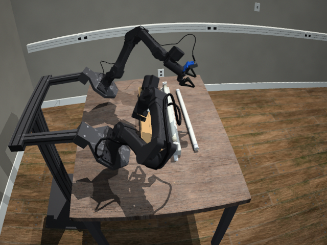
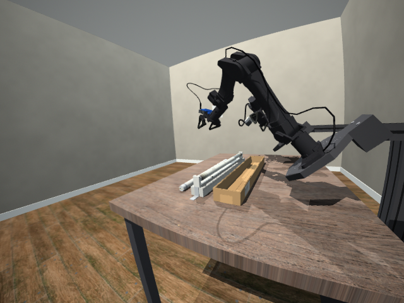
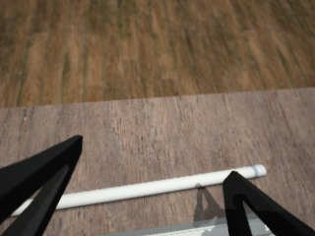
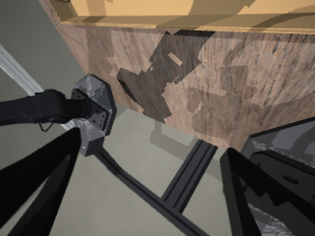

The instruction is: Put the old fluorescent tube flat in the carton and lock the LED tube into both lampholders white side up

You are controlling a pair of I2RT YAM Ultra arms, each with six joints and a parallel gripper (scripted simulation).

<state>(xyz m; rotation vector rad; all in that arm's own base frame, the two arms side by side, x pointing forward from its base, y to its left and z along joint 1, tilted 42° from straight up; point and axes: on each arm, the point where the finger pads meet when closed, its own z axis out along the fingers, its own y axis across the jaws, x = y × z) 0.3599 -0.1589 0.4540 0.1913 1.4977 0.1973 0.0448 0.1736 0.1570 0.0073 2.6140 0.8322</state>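
1. I see the loose white tube (image 1: 186,118) (image 2: 184,187) (image 3: 148,189) on the wood-grained table (image 1: 206,171) (image 2: 293,235) (image 3: 148,128) (image 4: 241,59): smooth, round, capped, its long axis roughly along the fixture.
2. The cream old tube (image 1: 171,118) (image 2: 213,169) lies lengthwise in the pale, narrow fixture (image 1: 178,149) (image 2: 205,190) (image 3: 217,228).
3. The open tan carton (image 1: 145,126) (image 2: 228,196) (image 4: 148,22) runs beside it, long and box-shaped; its side label (image 2: 247,188) is too small to read.
4. My left gripper (image 1: 194,81) (image 2: 206,128) (image 3: 159,161) hangs above the table, fingers wide, holding nothing.
5. My right gripper (image 2: 260,124) (image 4: 157,144) is wide and empty too; the top view mostly hides it.
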